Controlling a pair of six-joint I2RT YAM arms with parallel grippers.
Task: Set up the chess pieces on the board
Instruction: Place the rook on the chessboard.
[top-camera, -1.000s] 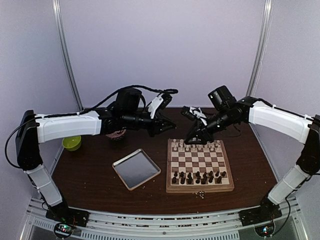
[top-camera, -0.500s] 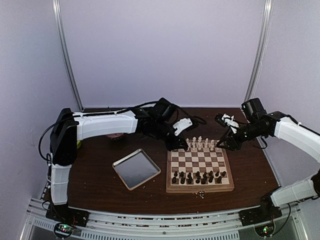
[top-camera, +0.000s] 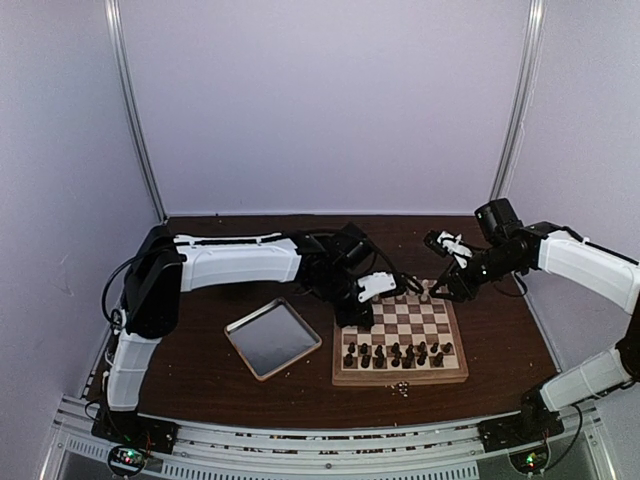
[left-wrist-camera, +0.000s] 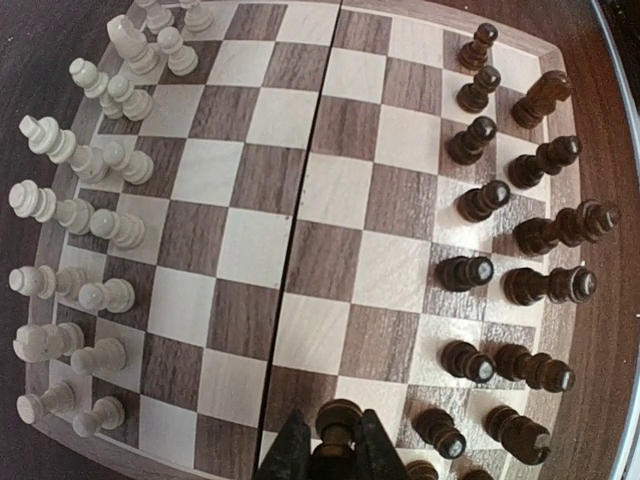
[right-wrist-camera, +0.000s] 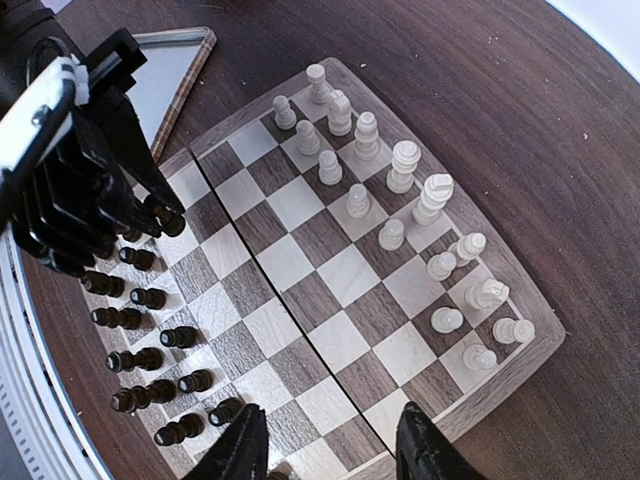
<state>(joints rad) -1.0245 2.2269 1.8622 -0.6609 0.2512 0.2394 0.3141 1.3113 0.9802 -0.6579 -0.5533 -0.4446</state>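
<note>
The left gripper pinches a dark chess piece upright over the left edge of the board, beside the end of the dark rows. The right gripper hangs open and empty over the far right corner, near the cream pieces.

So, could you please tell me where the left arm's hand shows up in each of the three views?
Top external: left hand over the left edge of the board.
Left wrist: left hand at bottom centre, closed on a dark piece.
Right wrist: left hand at upper left, over the dark side.
Shared landmark: the cream pieces lining one board edge.
</note>
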